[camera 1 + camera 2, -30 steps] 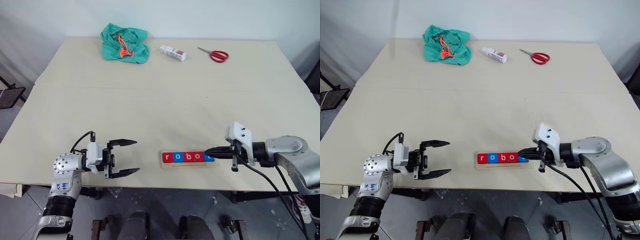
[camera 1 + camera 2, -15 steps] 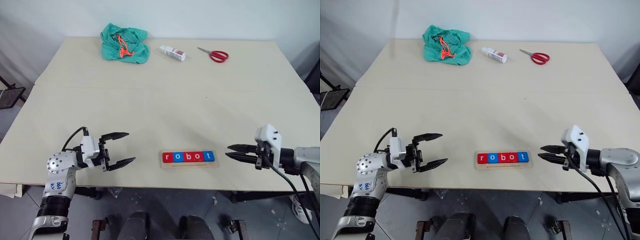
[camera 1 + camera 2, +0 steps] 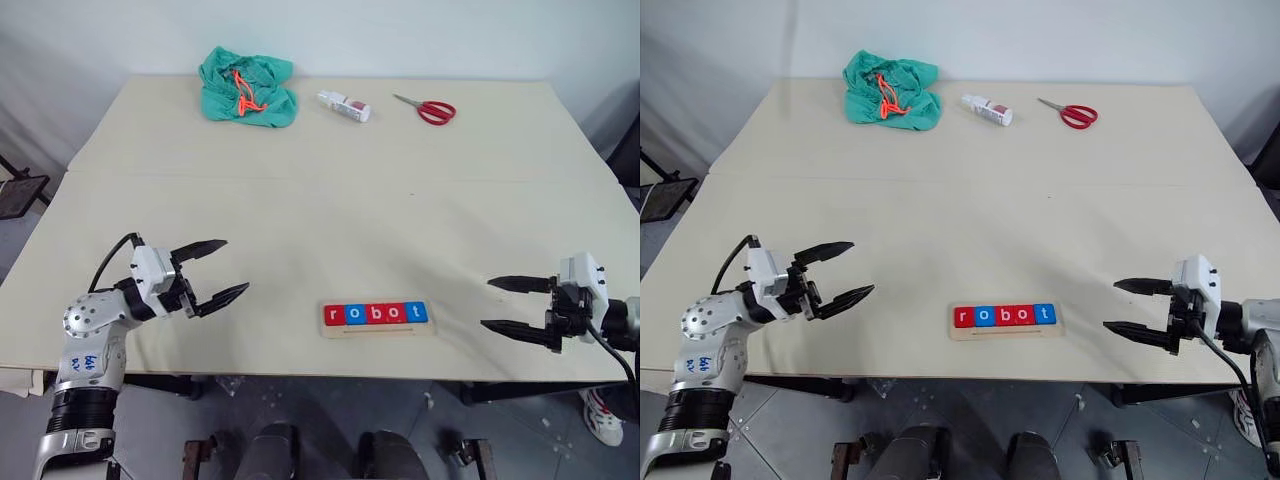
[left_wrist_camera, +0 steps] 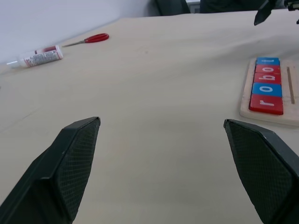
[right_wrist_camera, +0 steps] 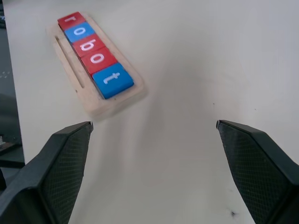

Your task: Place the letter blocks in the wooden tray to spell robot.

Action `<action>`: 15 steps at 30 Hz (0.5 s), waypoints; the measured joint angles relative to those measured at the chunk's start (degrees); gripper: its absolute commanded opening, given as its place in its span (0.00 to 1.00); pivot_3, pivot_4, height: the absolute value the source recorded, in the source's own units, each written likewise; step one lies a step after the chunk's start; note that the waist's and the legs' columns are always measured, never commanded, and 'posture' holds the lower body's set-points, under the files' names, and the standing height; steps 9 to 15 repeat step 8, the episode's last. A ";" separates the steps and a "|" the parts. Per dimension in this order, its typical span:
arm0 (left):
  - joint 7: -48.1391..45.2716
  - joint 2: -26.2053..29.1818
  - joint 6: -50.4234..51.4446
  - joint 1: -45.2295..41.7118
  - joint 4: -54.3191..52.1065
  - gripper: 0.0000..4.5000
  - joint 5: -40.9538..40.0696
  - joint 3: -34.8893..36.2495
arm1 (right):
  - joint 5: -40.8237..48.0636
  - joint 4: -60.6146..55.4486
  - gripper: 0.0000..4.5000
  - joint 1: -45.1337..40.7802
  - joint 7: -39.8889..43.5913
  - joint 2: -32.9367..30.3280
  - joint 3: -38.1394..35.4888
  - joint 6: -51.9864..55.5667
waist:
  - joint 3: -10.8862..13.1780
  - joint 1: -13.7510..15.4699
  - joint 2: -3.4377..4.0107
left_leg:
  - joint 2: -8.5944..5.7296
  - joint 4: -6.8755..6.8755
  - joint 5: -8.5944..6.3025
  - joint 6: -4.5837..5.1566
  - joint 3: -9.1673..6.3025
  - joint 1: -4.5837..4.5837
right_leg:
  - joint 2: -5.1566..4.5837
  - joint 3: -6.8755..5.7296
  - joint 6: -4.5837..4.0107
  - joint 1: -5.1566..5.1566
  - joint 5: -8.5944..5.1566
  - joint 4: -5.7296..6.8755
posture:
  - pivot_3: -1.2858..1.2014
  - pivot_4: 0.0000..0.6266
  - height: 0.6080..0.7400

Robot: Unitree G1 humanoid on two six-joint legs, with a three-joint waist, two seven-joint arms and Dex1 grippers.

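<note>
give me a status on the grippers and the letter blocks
Left gripper and right gripper open, empty, clear of tray. Five letter blocks seated in wooden tray, reading robot. Nothing in the way.

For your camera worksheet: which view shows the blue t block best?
The right wrist view: the blue t block is closest and its letter reads clearly. Both eye views show it small; the left wrist view shows it distant, at the wooden tray's far end.

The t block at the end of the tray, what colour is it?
Blue, with a white letter; the t block shows best in the right wrist view.
</note>
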 measured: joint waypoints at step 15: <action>-2.93 1.97 0.49 1.02 0.47 1.00 -0.02 0.56 | -3.68 11.14 0.99 -6.20 2.52 -0.03 2.01 -7.99 | 0.00 0.00 0.01 | 0.00 0.00 0.00 0.00 0.00 0.00 | 0.00 0.00 0.00 0.00 0.00 -0.01 | 0.52 0.24 1.00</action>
